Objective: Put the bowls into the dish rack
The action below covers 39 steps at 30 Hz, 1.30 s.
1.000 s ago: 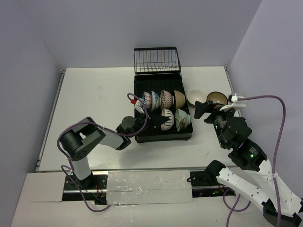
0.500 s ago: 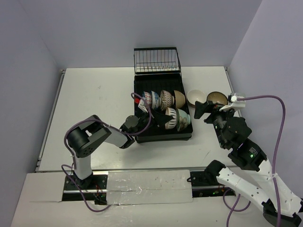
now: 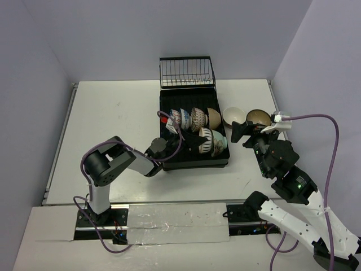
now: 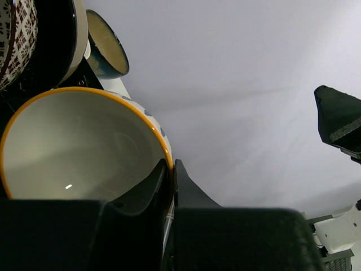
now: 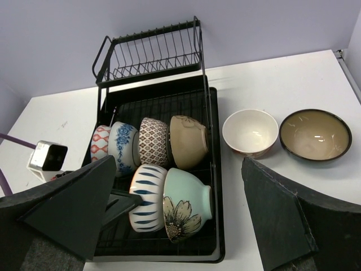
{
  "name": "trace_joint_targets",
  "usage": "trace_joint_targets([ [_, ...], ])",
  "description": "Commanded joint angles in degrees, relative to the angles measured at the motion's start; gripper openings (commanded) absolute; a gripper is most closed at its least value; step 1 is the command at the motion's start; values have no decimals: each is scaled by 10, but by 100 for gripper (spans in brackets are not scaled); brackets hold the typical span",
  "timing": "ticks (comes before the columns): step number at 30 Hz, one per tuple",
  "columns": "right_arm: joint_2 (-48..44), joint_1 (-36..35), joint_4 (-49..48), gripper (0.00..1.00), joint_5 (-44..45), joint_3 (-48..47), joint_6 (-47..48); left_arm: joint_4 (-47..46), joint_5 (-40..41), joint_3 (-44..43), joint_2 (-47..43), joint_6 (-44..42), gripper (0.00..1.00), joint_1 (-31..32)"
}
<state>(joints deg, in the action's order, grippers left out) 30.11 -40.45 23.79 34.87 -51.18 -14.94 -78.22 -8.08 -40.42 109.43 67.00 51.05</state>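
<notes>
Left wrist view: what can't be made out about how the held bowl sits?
- Left wrist: the base of the orange-rimmed bowl and the dish rack floor beneath, hidden by the bowl itself and the left gripper.
- Top external: the same contact, too small, black gripper against black rack.

Rack: free at the back, crowded in front

Bare floor of the dish rack [image 5: 163, 104] lies free between the wire basket [image 5: 151, 53] and four bowls [image 5: 153, 141] on edge spanning nearly its width. Before them the striped bowl [image 5: 148, 195] and green bowl [image 5: 189, 208] fill the right, and the left gripper [image 3: 192, 145], clamped on the striped bowl's rim, blocks the left. Right of the rack a cream bowl [image 5: 250, 131] and brown bowl [image 5: 315, 133] sit on the worktop [image 5: 271, 79] just beyond the wide-spread right gripper [image 3: 243, 135]; left of it the worktop is open.
</notes>
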Motion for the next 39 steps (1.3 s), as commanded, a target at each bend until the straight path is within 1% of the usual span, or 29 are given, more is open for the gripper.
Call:
trace_joint_targets([
  [1, -5, 3, -17, 100, -1, 1, 0, -283, 1, -11, 16, 3, 0, 7],
  [4, -7, 3, -16, 100, 0, 3, 1, -284, -3, -13, 3, -17, 0, 11],
  [11, -7, 3, -18, 100, -2, 1, 3, -283, 17, 8, 17, 0, 0, 11],
  [16, -9, 3, -17, 100, 5, 3, 4, -280, 38, 37, 2, -13, 2, 10],
  [19, -6, 3, -18, 100, 10, 5, 2, -265, 49, 51, -10, -14, 8, 9],
  [20, -3, 3, -19, 100, 11, 5, 0, -259, 51, 54, -16, -13, 13, 9],
  [22, 0, 2, -17, 100, 12, 5, -2, -237, 58, 61, -23, -12, 17, 9],
  [25, 7, 3, -16, 100, 21, 3, -8, -214, 61, 65, -39, -15, 27, 8],
  [26, 12, 3, -16, 100, 24, 1, -11, -195, 59, 66, -50, -17, 32, 8],
  [28, 16, 4, -12, 100, 30, -2, -14, -172, 59, 69, -62, -21, 40, 9],
  [29, 21, 4, -11, 100, 39, -4, -18, -149, 60, 70, -76, -25, 48, 8],
  [31, 27, 9, -5, 100, 50, -7, -28, -122, 59, 73, -93, -34, 54, 8],
  [32, 33, 12, -3, 100, 54, -9, -31, -89, 56, 73, -112, -37, 60, 8],
  [36, 57, 48, 20, 100, 40, -24, -61, -6, 39, 69, -165, -72, 65, 8],
  [38, 82, 85, 43, 100, 21, -38, -84, 45, 46, 68, -209, -90, 71, 9],
  [39, 91, 101, 60, 100, 9, -44, -90, 103, 49, 66, -224, -112, 72, 8],
])
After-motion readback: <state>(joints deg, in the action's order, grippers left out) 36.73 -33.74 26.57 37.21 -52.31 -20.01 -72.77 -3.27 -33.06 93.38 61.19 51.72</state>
